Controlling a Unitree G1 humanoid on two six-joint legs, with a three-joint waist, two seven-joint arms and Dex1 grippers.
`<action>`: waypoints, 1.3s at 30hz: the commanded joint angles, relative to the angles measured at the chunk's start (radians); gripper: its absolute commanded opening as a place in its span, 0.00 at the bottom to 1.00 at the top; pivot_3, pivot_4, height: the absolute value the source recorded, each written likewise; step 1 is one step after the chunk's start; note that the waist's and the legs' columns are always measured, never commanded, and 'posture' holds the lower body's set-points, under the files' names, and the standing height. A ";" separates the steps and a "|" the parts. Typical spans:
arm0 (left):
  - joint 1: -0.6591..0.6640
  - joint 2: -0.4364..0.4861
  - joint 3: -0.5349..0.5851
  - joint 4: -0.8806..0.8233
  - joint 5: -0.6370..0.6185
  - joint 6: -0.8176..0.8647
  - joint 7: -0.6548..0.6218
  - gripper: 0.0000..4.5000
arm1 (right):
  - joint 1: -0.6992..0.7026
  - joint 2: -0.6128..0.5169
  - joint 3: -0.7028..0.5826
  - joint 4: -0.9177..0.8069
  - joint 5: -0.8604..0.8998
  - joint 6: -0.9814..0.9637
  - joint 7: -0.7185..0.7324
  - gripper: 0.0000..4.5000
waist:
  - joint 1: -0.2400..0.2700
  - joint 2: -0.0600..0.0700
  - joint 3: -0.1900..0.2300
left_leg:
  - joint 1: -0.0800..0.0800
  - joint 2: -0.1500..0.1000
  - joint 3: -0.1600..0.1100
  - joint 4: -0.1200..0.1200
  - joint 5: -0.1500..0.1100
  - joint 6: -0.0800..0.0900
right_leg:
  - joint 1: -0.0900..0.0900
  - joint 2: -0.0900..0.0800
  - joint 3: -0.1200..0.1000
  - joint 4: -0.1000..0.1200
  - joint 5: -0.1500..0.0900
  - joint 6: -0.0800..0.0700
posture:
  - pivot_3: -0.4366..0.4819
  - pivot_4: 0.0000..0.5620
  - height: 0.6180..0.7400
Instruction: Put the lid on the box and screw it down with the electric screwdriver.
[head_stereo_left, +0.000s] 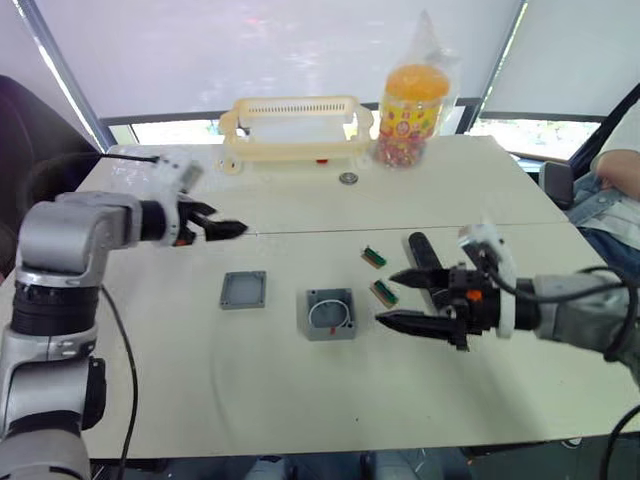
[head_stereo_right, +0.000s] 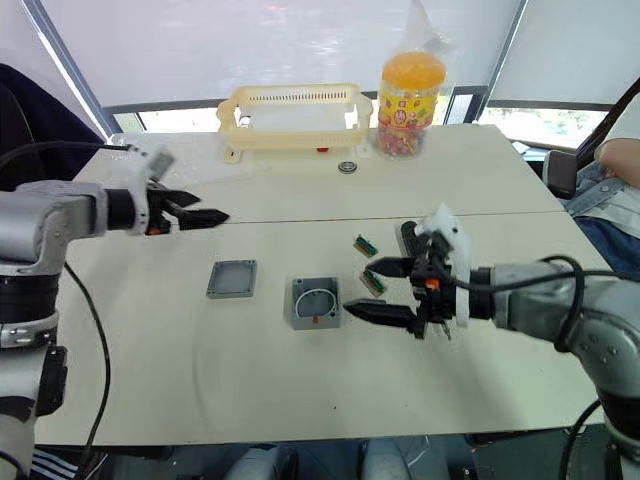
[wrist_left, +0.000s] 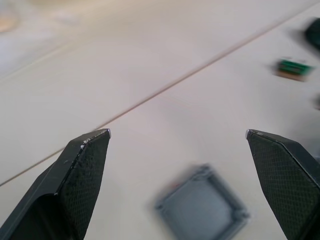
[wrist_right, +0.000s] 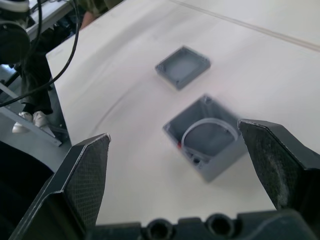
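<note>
Sitting in the middle of the frame on the pale bench (head_stereo_left: 300, 400) is the box (head_stereo_left: 331, 313), open at the top, with a white ring and a small red mark inside. The lid (head_stereo_left: 244, 289) lies flat just to the left of it, a little apart and not yet on. The right gripper (head_stereo_left: 404, 297) hangs at the right of the frame, close beside the box, with its jaws spread wide and holding nothing. The left gripper (head_stereo_left: 228, 229) hangs up and left of the lid, above the bench, and its jaws are spread wide and empty too. So the job looks like it is at the very start: the lid has to go on first. I think the left gripper needs to come down over the lid, pinch its edges, lift it and set it square on the box. A black tool (head_stereo_left: 421, 250) lies behind the right gripper, likely the screwdriver.
</note>
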 joint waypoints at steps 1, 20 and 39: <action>0.038 0.108 0.011 0.002 -0.098 0.230 -0.061 0.99 | -0.073 -0.033 0.052 0.005 -0.052 -0.018 0.116 1.00 | 0.000 0.000 0.000 | 0.000 0.000 0.001 -0.001 0.000 0.000 | -0.001 0.000 0.001 0.000 0.000 0.000 | 0.48 0.27 1.00; 0.044 -0.185 0.065 0.204 -0.055 0.262 0.283 0.99 | -0.126 0.072 0.252 -0.080 -0.387 -0.050 0.079 1.00 | 0.025 -0.003 0.000 | -0.003 0.000 0.001 0.002 0.004 -0.008 | -0.005 -0.001 0.004 0.004 0.003 0.000 | 0.48 0.27 1.00; -0.112 -0.378 -0.135 0.315 0.052 0.314 0.427 0.88 | -0.088 0.196 0.182 -0.146 -0.365 0.053 -0.069 1.00 | 0.032 -0.003 -0.002 | 0.006 -0.002 0.001 0.001 0.003 -0.005 | 0.002 -0.003 0.005 0.009 0.003 0.000 | 0.48 0.27 1.00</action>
